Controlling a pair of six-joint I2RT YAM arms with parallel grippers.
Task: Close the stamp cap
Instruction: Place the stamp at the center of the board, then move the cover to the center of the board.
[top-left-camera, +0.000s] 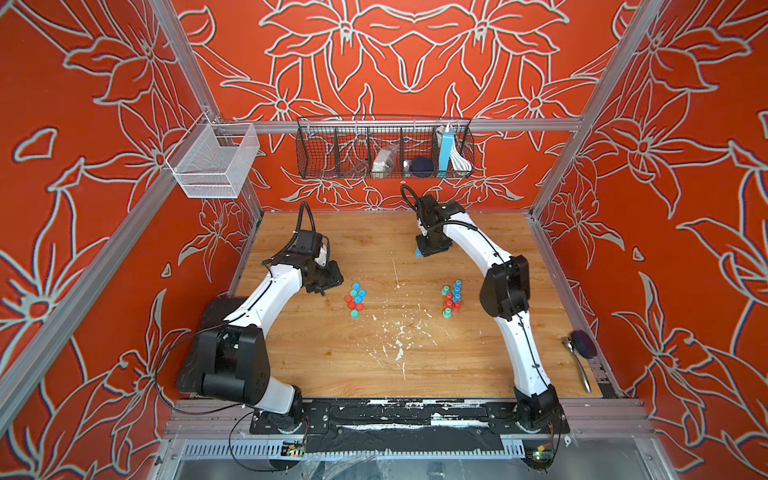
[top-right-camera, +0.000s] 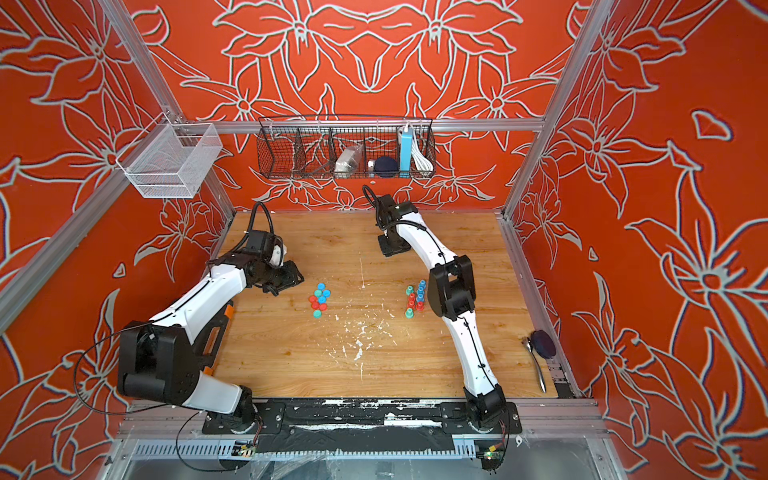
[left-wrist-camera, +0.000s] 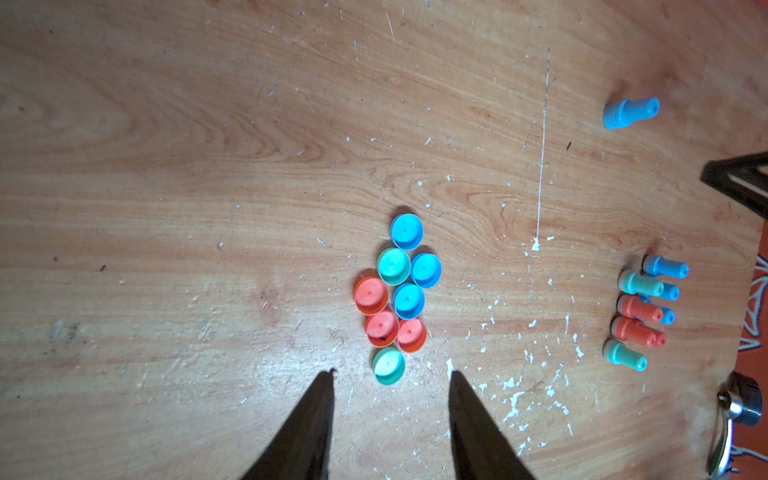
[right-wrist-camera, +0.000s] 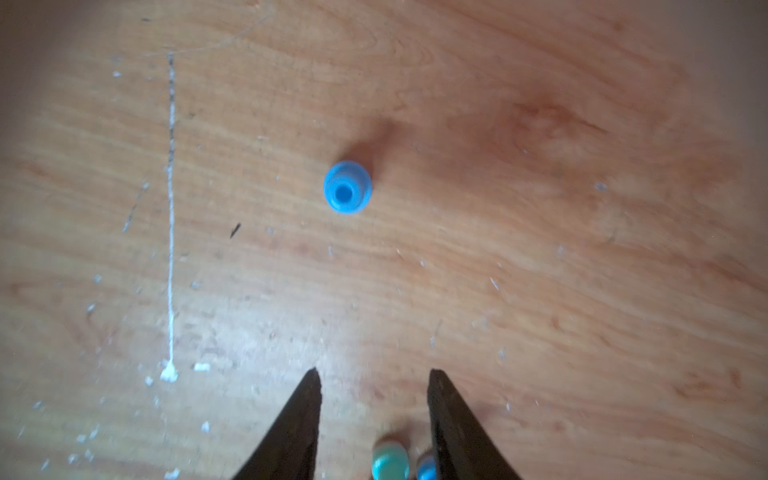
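Several loose round caps, blue, red and teal, lie in a tight cluster on the wooden table. Several upright stamps in the same colours stand grouped to their right. A single blue stamp stands alone farther back. My right gripper hovers open and empty just beside it. My left gripper is open and empty too, above the table left of the caps, with a teal cap just beyond its fingertips.
A spoon and a dark round object lie by the table's right edge. A black wire basket and a white mesh basket hang on the frame. White flecks dot the table's middle.
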